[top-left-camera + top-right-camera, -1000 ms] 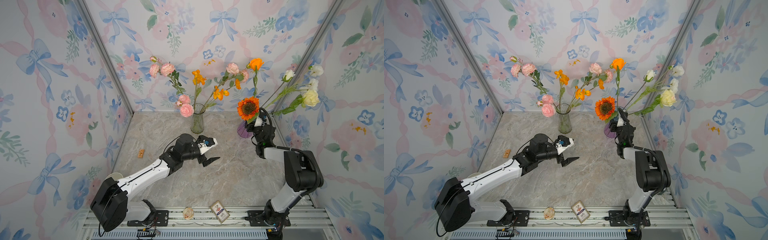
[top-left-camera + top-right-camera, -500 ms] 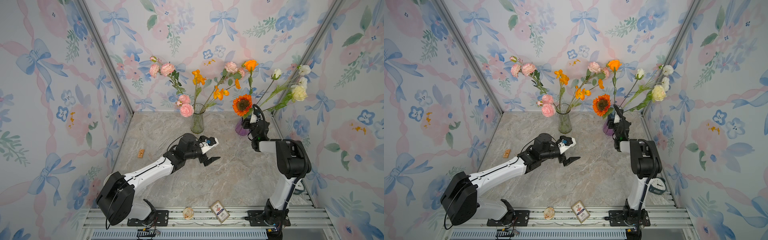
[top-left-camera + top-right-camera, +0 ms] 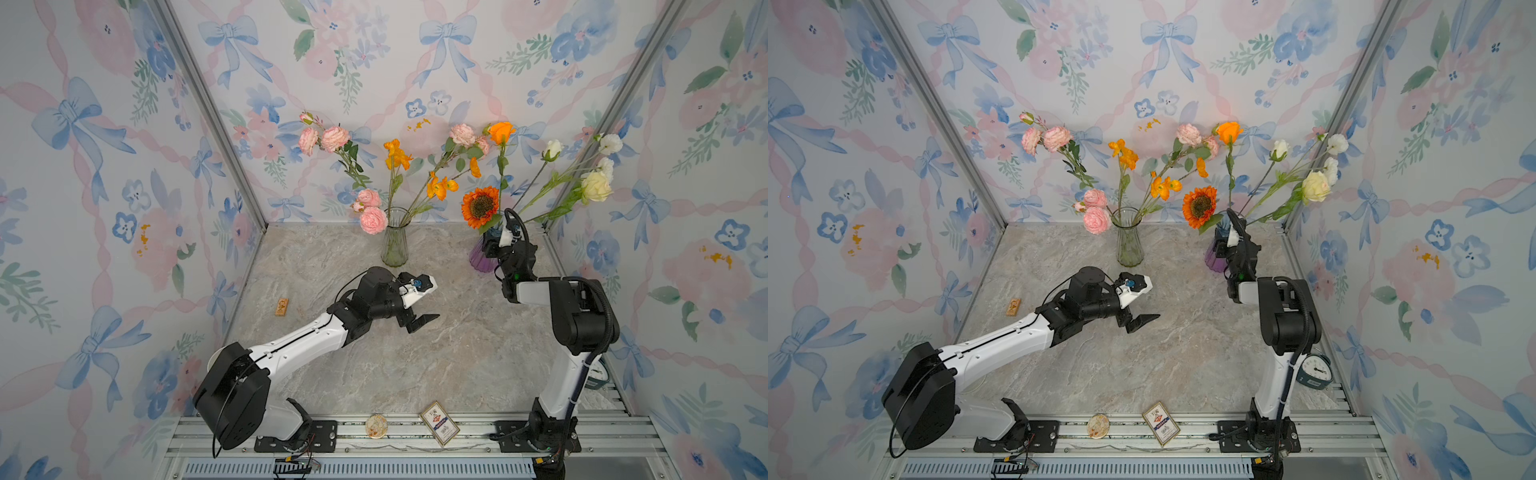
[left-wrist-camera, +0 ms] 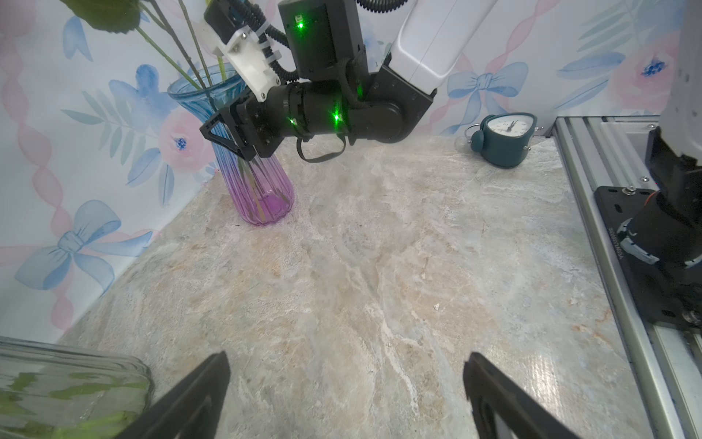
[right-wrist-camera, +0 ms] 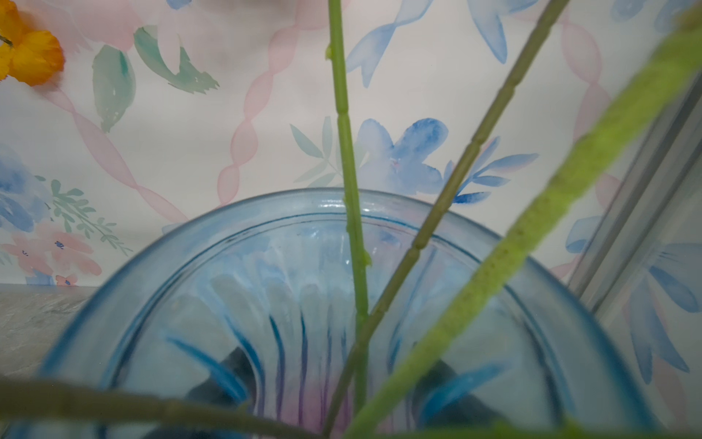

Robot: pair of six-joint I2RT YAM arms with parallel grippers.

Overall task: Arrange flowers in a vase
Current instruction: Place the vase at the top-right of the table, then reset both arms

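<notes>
Left wrist view: the left claw (image 4: 347,359) hangs above the marble tabletop (image 4: 380,266). Its two dark fingers are spread wide with nothing between them. Across the table, the right claw (image 4: 224,127) sits level at the neck of a blue-and-purple vase (image 4: 262,190), one finger on each side of the glass. Whether the fingers press on the glass or stand just clear of it cannot be told.

In a top view, with twelve o'clock at the back wall, this vase stands upright near the back right corner. It is at about two o'clock from the left claw and well apart from it. The right claw meets it from its five o'clock side. The vase holds a sunflower (image 3: 480,205), an orange rose (image 3: 500,131) and white and cream blooms (image 3: 596,187).

In the right wrist view, their stems (image 5: 351,171) rise from the vase mouth directly ahead of the claw. One is near upright and two lean toward two o'clock, while another runs low toward nine o'clock.

A clear vase (image 3: 394,245) at eleven o'clock from the left claw holds pink blooms (image 3: 372,219) and orange poppies (image 3: 440,187).

The right arm is plainly nearer to the corner flowers. Taking a stem would likely mean leaving the neck and rising along the stems.
</notes>
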